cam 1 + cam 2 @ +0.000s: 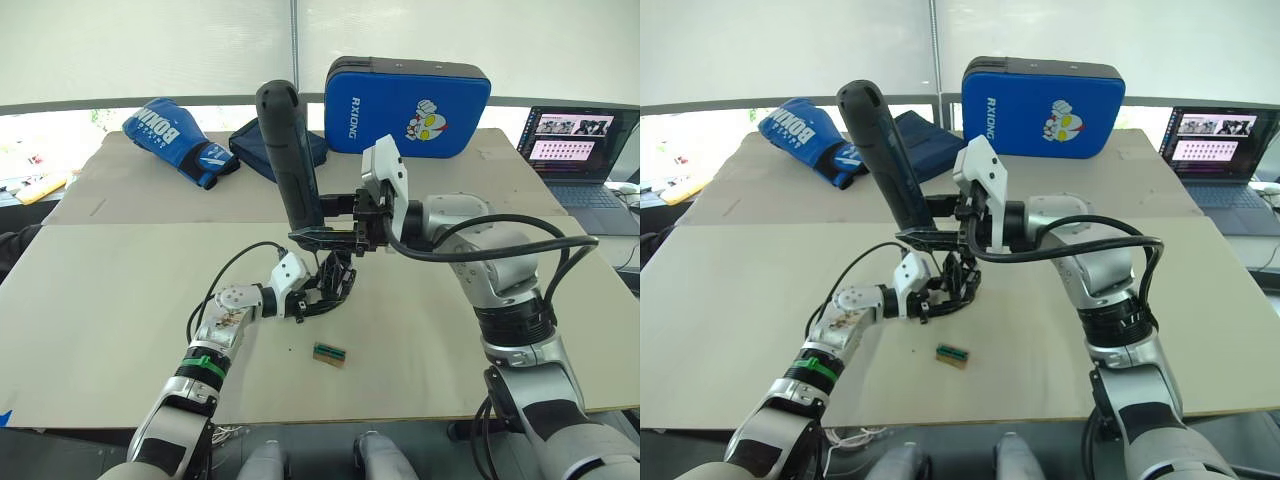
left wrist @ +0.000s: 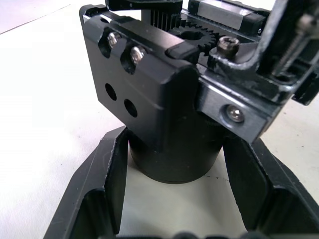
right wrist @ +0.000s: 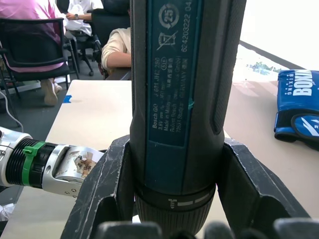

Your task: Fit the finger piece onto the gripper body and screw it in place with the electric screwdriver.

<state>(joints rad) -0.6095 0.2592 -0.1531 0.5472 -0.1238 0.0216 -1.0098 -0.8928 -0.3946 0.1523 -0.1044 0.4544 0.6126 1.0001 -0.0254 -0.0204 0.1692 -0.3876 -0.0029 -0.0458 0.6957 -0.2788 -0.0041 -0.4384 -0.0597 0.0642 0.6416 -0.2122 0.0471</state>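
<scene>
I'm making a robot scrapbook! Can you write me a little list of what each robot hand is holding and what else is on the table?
left gripper: shut on the round base of the gripper body, holding it just above the table
right gripper: shut on the electric screwdriver, which stands nearly upright, tip down over the gripper body
small green-topped block: lying on the table, nearer the robot than the gripper body
far side of the table: blue boxing glove, blue pad
right of the table: open laptop
</scene>
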